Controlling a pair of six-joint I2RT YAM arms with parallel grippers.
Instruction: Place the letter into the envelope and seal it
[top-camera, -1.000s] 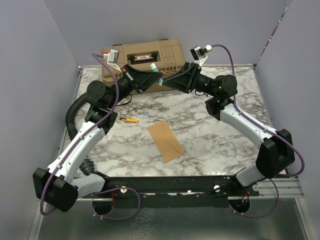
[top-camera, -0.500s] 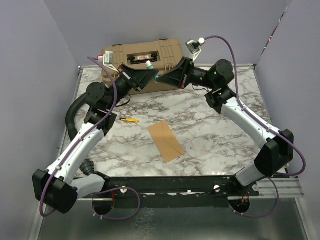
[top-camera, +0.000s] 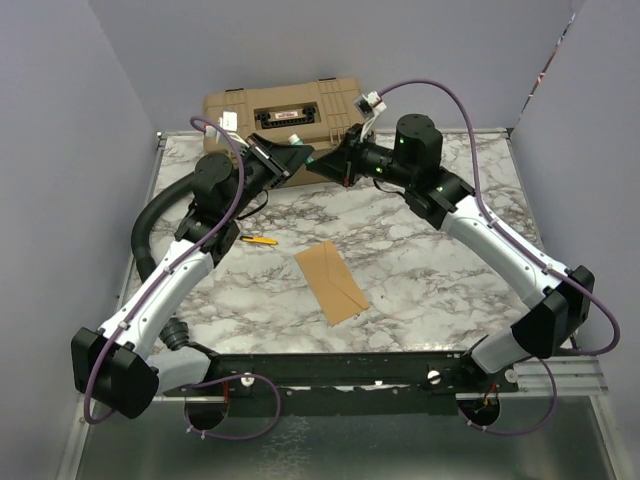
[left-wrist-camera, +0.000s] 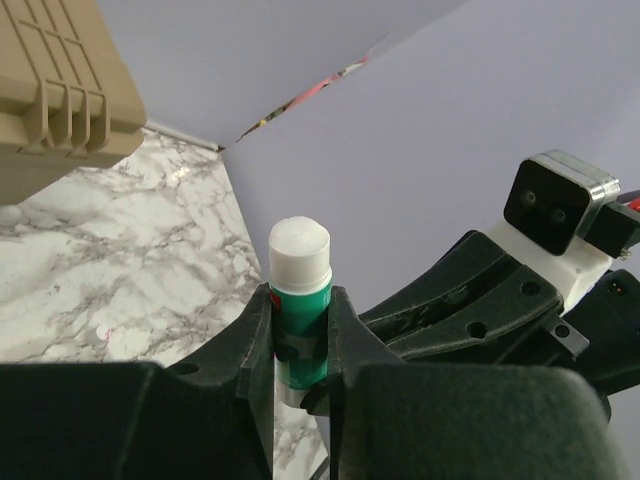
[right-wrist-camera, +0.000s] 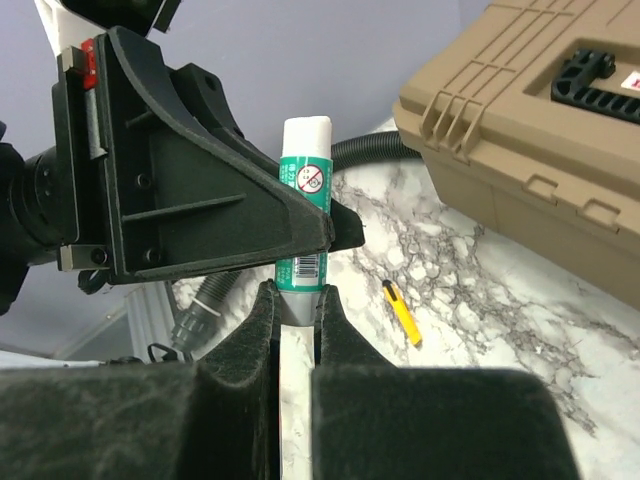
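Note:
A green glue stick (left-wrist-camera: 300, 296) with a white cap is held in the air at the back of the table, between both grippers. My left gripper (left-wrist-camera: 300, 345) is shut on its green body. My right gripper (right-wrist-camera: 297, 298) is shut on its grey bottom end (right-wrist-camera: 300, 296). In the top view the stick (top-camera: 302, 146) sits where the left gripper (top-camera: 292, 154) and right gripper (top-camera: 325, 161) meet, in front of the tan case. The kraft-brown envelope (top-camera: 332, 281) lies flat at the table's middle, flap up. The letter is not in view.
A big tan plastic case (top-camera: 285, 112) stands at the back edge, also in the right wrist view (right-wrist-camera: 520, 120). A small yellow utility knife (top-camera: 259, 240) lies left of the envelope. A black hose (top-camera: 150, 225) curves by the left arm.
Both arms have moved down with the glue stick between them. The right wrist has rotated and its elbow has moved left. The envelope has not moved.

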